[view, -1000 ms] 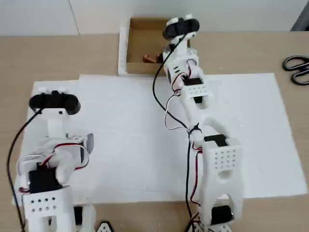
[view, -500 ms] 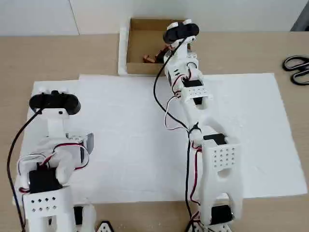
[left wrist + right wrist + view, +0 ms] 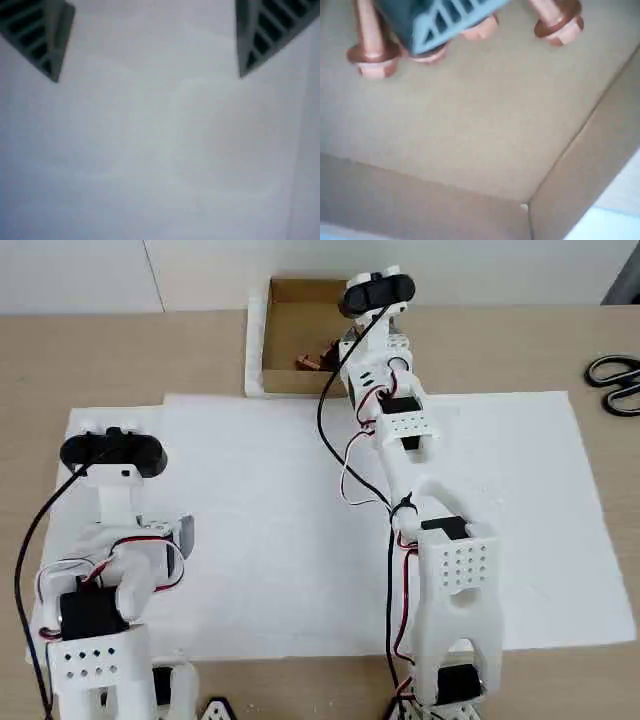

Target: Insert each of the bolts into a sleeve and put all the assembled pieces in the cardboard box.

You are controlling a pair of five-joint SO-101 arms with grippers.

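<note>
Bolts (image 3: 371, 50) lying flat, parallel, in cardboard box (image 3: 470, 130)

The left arm (image 3: 105, 560) sits folded up close to its base, at the near side of the desk. Its wrist points straight down. The left gripper (image 3: 147, 75) has its jaws wide apart. The right arm (image 3: 400, 430) is stretched out long, far from its base. Its wrist bends down at the far end, and the right gripper (image 3: 442, 27) points down too.
</note>
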